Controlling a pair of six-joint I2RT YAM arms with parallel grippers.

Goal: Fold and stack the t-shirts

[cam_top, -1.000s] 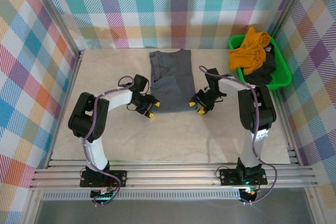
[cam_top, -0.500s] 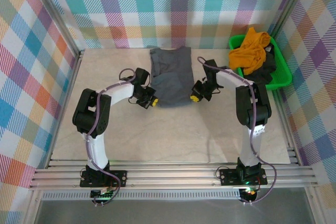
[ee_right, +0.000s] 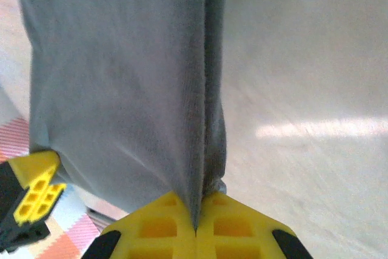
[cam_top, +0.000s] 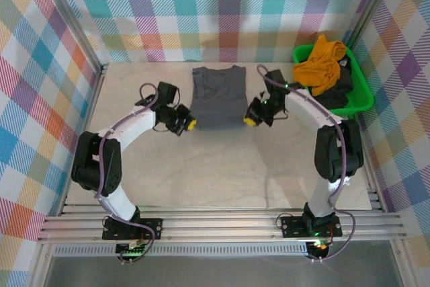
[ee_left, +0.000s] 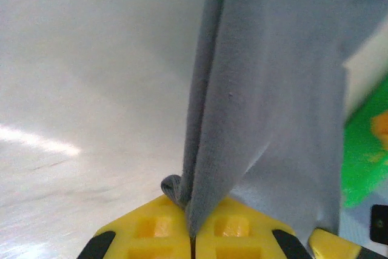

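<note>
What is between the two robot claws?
The grey t-shirt, its near edge pinched by the left gripper and right gripper, seen in the top view.

The table (cam_top: 222,166) is a pale, stone-coloured slab with faint marbling, and a metal rail runs along its 6 o'clock edge. Two things lie on it. A grey t-shirt (cam_top: 216,99) is spread toward 12 o'clock, with its neck at the far side and its two near corners lifted off the surface. A green bin (cam_top: 366,95) sits at 2 o'clock against the right edge, apart from the shirt
</note>
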